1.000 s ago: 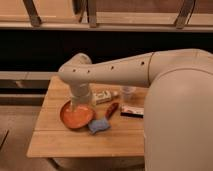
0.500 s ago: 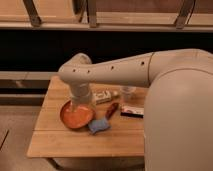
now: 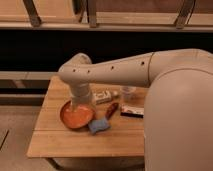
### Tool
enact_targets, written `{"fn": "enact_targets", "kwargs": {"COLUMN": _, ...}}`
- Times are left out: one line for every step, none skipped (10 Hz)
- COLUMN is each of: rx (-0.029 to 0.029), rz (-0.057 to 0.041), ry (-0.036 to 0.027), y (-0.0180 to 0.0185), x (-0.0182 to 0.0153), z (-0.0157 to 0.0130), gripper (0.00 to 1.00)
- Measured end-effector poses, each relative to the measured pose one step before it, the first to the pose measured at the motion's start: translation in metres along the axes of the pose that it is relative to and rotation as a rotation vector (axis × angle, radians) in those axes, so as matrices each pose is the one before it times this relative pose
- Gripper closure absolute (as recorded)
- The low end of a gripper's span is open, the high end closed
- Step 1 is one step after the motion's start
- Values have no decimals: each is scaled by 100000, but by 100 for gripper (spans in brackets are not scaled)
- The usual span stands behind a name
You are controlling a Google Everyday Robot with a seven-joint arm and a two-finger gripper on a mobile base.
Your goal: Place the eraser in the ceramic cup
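Nearest, filling the right of the frame: the robot's pale body (image 3: 180,120), hiding the right end of the wooden surface (image 3: 75,142). Just behind the bare front planks, lower centre: a blue squarish pad (image 3: 98,126), close against the rim of the wide orange bowl (image 3: 72,119) to its left. Directly over that bowl, left of centre: the gripper (image 3: 81,103), at the foot of the downward-pointing forearm, well above the bowl's far side. State of the jaws: impossible to tell, wide or narrow.

Right of centre, flat on the surface against the edge of the robot's body: the eraser (image 3: 132,111), white face up, well apart from the gripper. Between eraser and bowl: a slim reddish-brown item (image 3: 112,109), lying slantwise. Farther back: a white labelled bottle (image 3: 103,96) on its side. Right of the bottle, upright near the far edge and just beyond the eraser: the ceramic cup (image 3: 128,93).

Set against the two earlier views: no visible change, with the same arm pose and the same lie of every item. Judged meaning for the task: no progress yet, eraser not picked up. Looks like a pause, or a very slow move, over the wrong spot. Probably needed next: a shift toward the right of the frame to reach the eraser.
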Motion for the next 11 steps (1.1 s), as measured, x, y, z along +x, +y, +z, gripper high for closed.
{"fn": "enact_targets", "kwargs": {"rx": 1, "rz": -3, "ry": 2, "y": 0, "x": 1, "z": 2, "gripper": 35}}
{"fn": "enact_targets", "kwargs": {"rx": 4, "rz": 1, "ry": 6, "y": -1, "x": 2, "z": 2, "gripper": 35}}
{"fn": "enact_targets", "kwargs": {"rx": 1, "rz": 3, "ry": 0, "y": -1, "x": -1, "z": -2, "gripper": 35}}
{"fn": "enact_targets", "kwargs": {"rx": 1, "rz": -1, "ry": -1, "y": -1, "x": -1, "z": 1, "gripper": 35}}
{"fn": "enact_targets", "kwargs": {"rx": -126, "rz": -780, "ry": -256, "y": 60, "x": -8, "z": -105, "gripper": 35}}
{"fn": "enact_targets", "kwargs": {"rx": -83, "rz": -2292, "ry": -557, "y": 166, "x": -49, "z": -95, "gripper": 35}}
{"fn": "enact_targets", "kwargs": {"rx": -142, "rz": -3455, "ry": -1135, "y": 263, "x": -170, "z": -202, "gripper": 35}}
{"fn": "enact_targets", "kwargs": {"rx": -478, "rz": -8441, "ry": -2027, "y": 533, "x": -362, "z": -502, "gripper": 35}}
{"fn": "enact_targets", "kwargs": {"rx": -565, "rz": -7833, "ry": -1511, "y": 332, "x": -373, "z": -525, "gripper": 35}}
{"fn": "enact_targets", "kwargs": {"rx": -448, "rz": -9124, "ry": -1420, "y": 121, "x": -473, "z": -651, "gripper": 35}}
{"fn": "enact_targets", "kwargs": {"rx": 29, "rz": -11360, "ry": -300, "y": -550, "x": -340, "z": -854, "gripper": 35}}
